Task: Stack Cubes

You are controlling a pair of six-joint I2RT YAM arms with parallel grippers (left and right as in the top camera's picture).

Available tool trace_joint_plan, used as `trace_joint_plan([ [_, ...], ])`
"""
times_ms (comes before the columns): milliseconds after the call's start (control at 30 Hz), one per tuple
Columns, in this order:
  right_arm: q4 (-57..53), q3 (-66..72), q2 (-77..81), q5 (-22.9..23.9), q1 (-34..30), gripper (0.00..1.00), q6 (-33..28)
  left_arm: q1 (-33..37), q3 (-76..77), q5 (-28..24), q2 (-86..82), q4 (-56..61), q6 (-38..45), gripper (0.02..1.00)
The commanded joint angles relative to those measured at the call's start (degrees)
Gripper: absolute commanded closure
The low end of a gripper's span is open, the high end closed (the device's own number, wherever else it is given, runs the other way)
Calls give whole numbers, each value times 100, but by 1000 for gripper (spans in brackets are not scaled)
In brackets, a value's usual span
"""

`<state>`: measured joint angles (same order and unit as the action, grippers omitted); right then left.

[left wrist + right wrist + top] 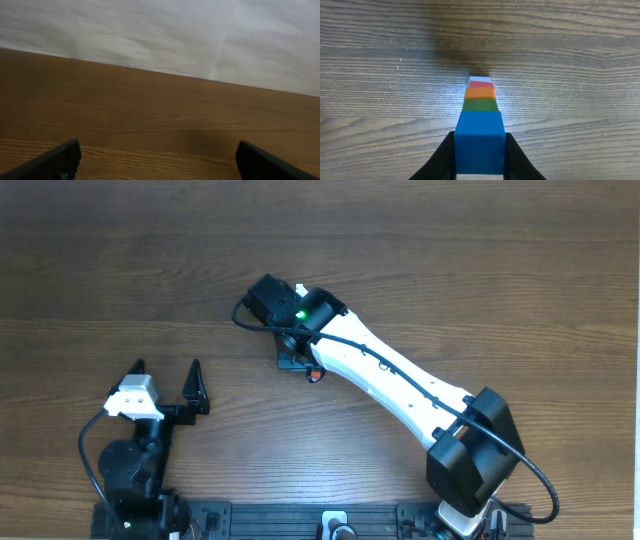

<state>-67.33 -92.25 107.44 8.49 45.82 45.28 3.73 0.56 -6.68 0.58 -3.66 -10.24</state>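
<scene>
A stack of cubes stands on the wooden table [380, 75]. Seen from above in the right wrist view, a blue cube [480, 140] is on top, with green [480, 104], orange [479, 93], red [482, 84] and a pale cube [480, 79] stepping down beneath it. My right gripper [480, 146] is shut on the blue cube, one finger pressed against each side. In the top view the right gripper [296, 358] sits mid-table over the stack, and only a red bit [316, 376] peeks out. My left gripper [166, 372] is open near its base at the left, holding nothing.
The left wrist view looks across bare wood [160, 115] toward a pale wall [150, 35], with the left gripper [160, 167] spread wide. The right arm [400, 380] crosses diagonally from the bottom right to the middle.
</scene>
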Motion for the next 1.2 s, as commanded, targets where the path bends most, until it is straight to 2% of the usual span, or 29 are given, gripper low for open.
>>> trace_joint_plan([
  [33,48,52,59,-11,-46,980,79,31,-22,-35,-42,-15,85,18],
  [800,118,157,59,-33,-46,965,96,31,-22,-35,-42,-15,85,18],
  [933,136,157,59,-33,-46,930,96,31,-22,-35,-42,-15,85,18],
  [1067,133,157,59,-33,-46,851,96,31,-22,-35,-42,-15,85,18],
  [1200,136,164,59,-33,-46,829,96,31,-24,-35,-42,-15,85,18],
])
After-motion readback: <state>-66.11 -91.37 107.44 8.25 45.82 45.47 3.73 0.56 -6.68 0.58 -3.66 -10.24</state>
